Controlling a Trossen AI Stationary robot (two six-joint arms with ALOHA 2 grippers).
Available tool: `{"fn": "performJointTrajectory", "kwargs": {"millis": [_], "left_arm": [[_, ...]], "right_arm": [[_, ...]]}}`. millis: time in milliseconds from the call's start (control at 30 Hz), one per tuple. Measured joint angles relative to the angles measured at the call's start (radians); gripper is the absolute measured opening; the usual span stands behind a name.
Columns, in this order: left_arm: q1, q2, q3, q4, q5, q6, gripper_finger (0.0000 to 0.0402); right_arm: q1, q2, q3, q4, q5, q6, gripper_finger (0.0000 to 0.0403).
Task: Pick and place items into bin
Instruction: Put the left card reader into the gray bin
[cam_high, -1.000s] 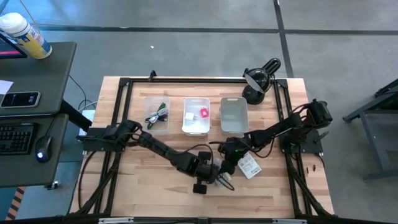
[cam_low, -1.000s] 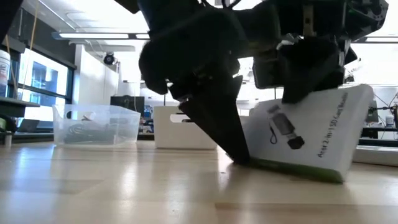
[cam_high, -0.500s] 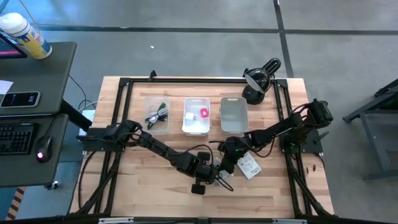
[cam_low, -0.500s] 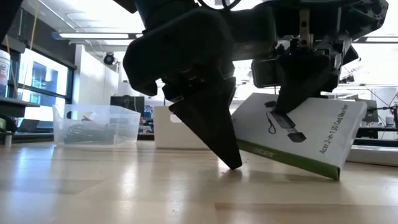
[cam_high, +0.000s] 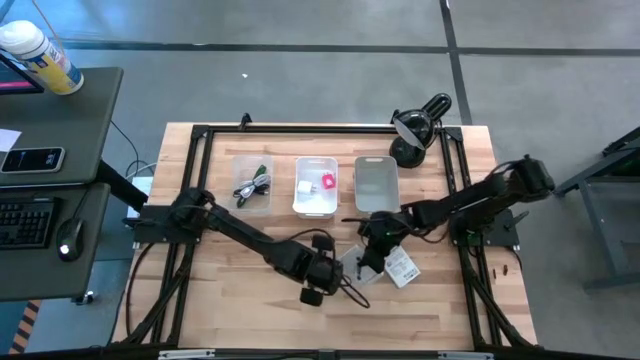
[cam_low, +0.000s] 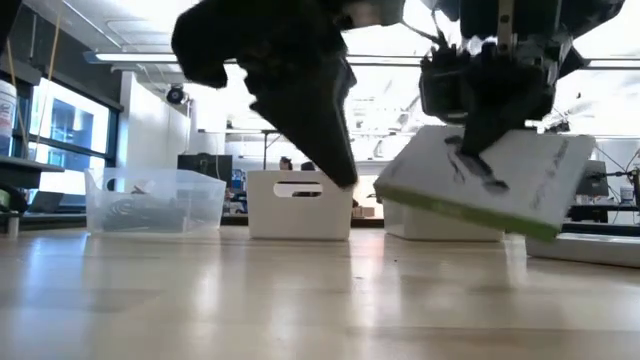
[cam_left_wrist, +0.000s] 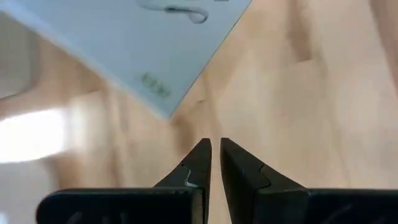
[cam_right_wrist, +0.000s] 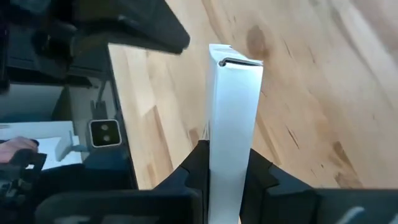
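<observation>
Lifted off table (cam_low: 200, 300): packet (cam_low: 480, 180) in right claw (cam_low: 478, 140).

The right gripper's fingers (cam_right_wrist: 193, 163) clamp a white packet (cam_right_wrist: 233, 124) edge-on above the wooden table (cam_right_wrist: 311, 93).

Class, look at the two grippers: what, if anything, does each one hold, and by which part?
The right gripper pinches the flat white printed box across its thin edge, lifting it off the wooden table. The left gripper is shut and holds nothing.
</observation>
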Motion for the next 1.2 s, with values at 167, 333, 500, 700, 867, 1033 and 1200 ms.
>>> {"fn": "performJointTrajectory", "kwargs": {"millis": [167, 333, 500, 700, 867, 1033, 1200], "left_arm": [[0.0, -0.049, 0.0, -0.105, -0.085, 0.0, 0.0024], [0.0, -0.077, 0.0, -0.164, -0.135, -0.002, 0.0024], [0.0, -0.079, 0.0, -0.176, -0.144, -0.004, 0.0024], [0.0, -0.079, 0.0, -0.183, -0.158, -0.026, 0.0024], [-0.003, -0.086, -0.001, -0.183, -0.169, -0.028, 0.0024], [-0.022, -0.132, -0.001, -0.169, -0.257, -0.028, 0.0023], [-0.042, -0.198, 0.0, -0.163, -0.353, -0.022, 0.0023]], "right_arm": [[-0.031, -0.1, 0.0, -0.102, 0.029, -0.029, 0.0044], [-0.063, -0.216, 0.0, -0.21, 0.081, -0.06, 0.0039], [-0.106, -0.332, 0.0, -0.303, 0.131, -0.074, 0.0043], [-0.171, -0.46, 0.0, -0.414, 0.188, -0.1, 0.0042], [-0.246, -0.545, 0.0, -0.465, 0.235, -0.12, 0.0045], [-0.329, -0.584, 0.0, -0.496, 0.265, -0.142, 0.0047], [-0.403, -0.585, 0.0, -0.502, 0.313, -0.15, 0.0043]]}}
